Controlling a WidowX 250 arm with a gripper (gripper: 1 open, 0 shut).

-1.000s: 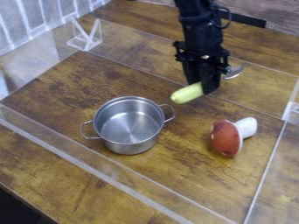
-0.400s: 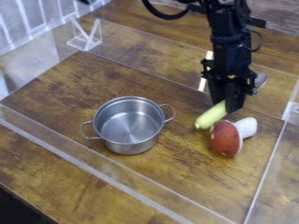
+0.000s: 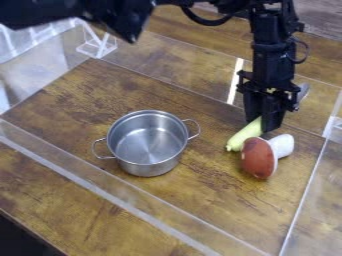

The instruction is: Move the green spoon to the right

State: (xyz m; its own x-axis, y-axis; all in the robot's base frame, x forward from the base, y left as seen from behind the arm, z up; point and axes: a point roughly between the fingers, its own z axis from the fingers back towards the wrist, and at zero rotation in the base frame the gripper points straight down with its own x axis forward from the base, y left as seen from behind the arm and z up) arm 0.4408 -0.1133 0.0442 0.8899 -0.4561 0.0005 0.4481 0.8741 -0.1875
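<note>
The green spoon (image 3: 245,135) is a small pale yellow-green piece, tilted, with its lower end at the wooden table (image 3: 80,110) and its upper end between the black fingers. My gripper (image 3: 262,121) points almost straight down and is shut on the spoon's upper end. The spoon hangs just left of the red-and-white mushroom-shaped item (image 3: 261,156), and to the right of the steel pot (image 3: 147,141).
A clear plastic wall (image 3: 307,195) runs along the table's right and front sides. A white wire stand (image 3: 96,40) sits at the back left. A blurred dark shape (image 3: 114,12) crosses the top of the view.
My gripper has carried the green spoon to the right and downward, from beside the pot's far right to a spot next to the mushroom. A blurred dark shape has entered at the top.
</note>
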